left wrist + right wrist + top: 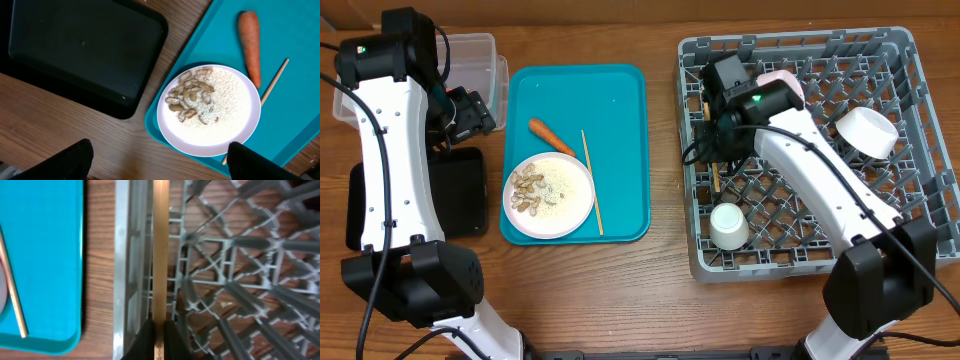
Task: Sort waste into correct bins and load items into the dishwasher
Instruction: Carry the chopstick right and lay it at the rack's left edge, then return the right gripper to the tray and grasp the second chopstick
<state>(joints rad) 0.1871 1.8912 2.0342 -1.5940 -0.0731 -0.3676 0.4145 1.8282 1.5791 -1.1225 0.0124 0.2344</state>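
The chopstick (160, 255) is clamped between the closed fingers of the right gripper (159, 342); it runs just inside the left wall of the rack (125, 280), over the lattice floor (whether its far tip touches the floor I cannot tell). Deeper in the rack a cup (729, 226) sits mouth-down near the front left corner; a bowl (865, 132) leans among the pegs at the right; a pink bowl (782, 82) shows partly behind the right arm.

Left of the rack lies the teal tray (620, 90); on it a second chopstick (592, 182) lies just beside the plate (570, 215), which carries shells (528, 190) and pale crumbs (225, 100); a carrot (550, 138) lies near the plate's far rim.

The left gripper (160, 162) hangs with jaws wide apart and nothing in them, above the table beside the tray's left edge; the black tray (75, 50) lies just beside the teal one; the tub (480, 55) stands at the far left.
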